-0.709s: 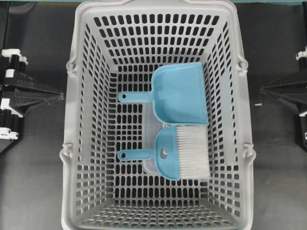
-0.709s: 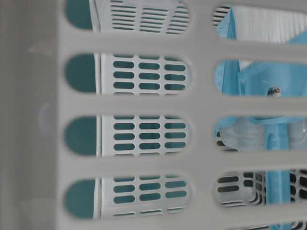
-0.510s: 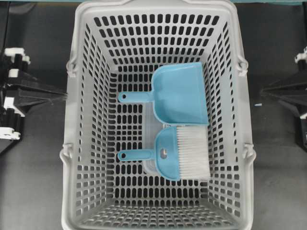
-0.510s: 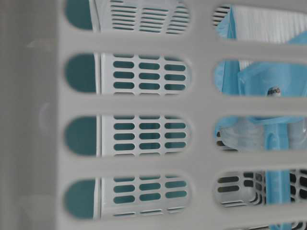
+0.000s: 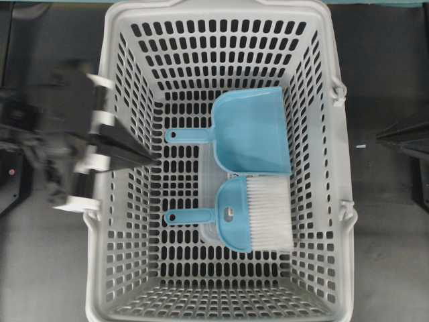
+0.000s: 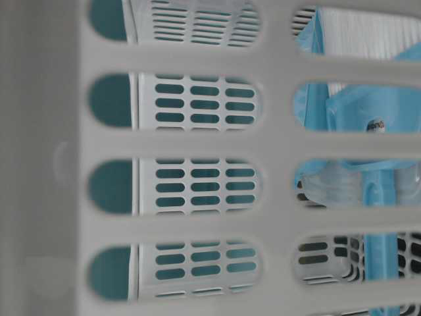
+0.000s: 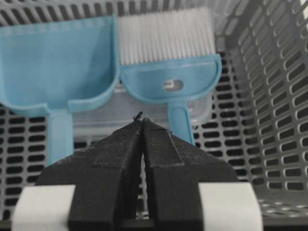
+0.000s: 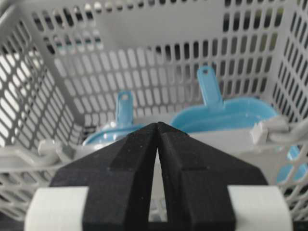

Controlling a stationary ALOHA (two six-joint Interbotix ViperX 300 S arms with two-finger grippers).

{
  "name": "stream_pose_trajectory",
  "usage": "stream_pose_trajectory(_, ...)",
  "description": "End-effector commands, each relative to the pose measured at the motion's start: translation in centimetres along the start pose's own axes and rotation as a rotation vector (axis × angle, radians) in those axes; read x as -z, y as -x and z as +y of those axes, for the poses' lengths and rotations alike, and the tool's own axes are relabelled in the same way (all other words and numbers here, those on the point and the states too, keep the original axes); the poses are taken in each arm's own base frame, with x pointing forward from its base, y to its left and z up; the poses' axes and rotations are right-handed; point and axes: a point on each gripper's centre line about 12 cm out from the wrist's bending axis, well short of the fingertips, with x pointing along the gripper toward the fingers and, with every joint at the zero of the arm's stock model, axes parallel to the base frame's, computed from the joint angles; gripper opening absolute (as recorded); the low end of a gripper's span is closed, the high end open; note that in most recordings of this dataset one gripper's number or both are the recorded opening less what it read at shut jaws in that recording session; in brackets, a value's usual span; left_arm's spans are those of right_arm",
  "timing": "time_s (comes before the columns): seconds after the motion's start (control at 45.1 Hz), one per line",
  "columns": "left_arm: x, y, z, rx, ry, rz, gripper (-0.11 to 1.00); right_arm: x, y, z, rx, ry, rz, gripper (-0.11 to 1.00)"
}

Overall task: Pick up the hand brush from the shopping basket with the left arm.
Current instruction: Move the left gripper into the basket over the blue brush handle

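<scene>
The hand brush (image 5: 236,218) lies flat on a clear plastic box in the shopping basket (image 5: 343,154), with its white bristles toward the right and its thin handle pointing left. My left gripper (image 5: 151,159) is blurred and shut on nothing. It reaches over the basket's left wall, left of the brush and above it. In the left wrist view the brush (image 7: 171,83) lies just ahead of the closed left gripper (image 7: 142,123). My right gripper (image 5: 383,135) is shut and empty outside the basket's right wall. Its tip (image 8: 158,125) points at the basket rim (image 8: 226,140).
A bristle-less blue dustpan (image 5: 253,131) lies beside the brush toward the basket's far end, handle pointing left; it also shows in the left wrist view (image 7: 57,62). A clear plastic box (image 7: 144,115) lies under both. The table-level view looks through the basket wall (image 6: 197,145).
My left arm has swung right, from outside the basket to over its left wall, the tip now inside the rim. The right gripper has drawn back a little to the right. Brush unmoved.
</scene>
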Motion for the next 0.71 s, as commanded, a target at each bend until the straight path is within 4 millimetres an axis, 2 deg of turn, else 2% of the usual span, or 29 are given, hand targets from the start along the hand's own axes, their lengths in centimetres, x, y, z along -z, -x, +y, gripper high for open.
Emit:
stream_pose_trajectory(0.0,-1.9,-0.9,-0.2,0.001,0.002,0.02,0.0,-1.1,0.3,0.2,-0.005,0.004,-0.027,0.0)
stream_pose_trajectory(0.222,-2.9,-4.0,-0.6,0.001,-0.002,0.119,0.0,-1.3,0.5,0.2,-0.007,0.006,-0.041,0.03)
stream_pose_trajectory(0.31,-2.8,-4.9,-0.8,0.002,-0.001,0.161,0.0,-1.6,0.8,0.2,-0.007,0.005,-0.062,0.2)
stream_pose_trajectory(0.443,-2.3,-6.1,-0.9,-0.007,0.039,0.237,0.03,-1.9,1.2,0.2,-0.011,-0.002,-0.099,0.57)
stream_pose_trajectory(0.51,-2.1,-6.7,-0.9,-0.011,0.065,0.263,0.15,-2.0,1.3,0.2,-0.013,-0.002,-0.114,0.74)
stream_pose_trajectory(0.554,-2.1,-7.1,-1.0,-0.014,0.084,0.274,0.26,-2.1,1.4,0.3,-0.016,-0.004,-0.123,0.79)
stream_pose_trajectory(0.687,-1.5,-9.0,-1.8,-0.01,0.101,0.326,0.68,-1.8,1.5,0.3,-0.016,-0.004,-0.123,0.8)
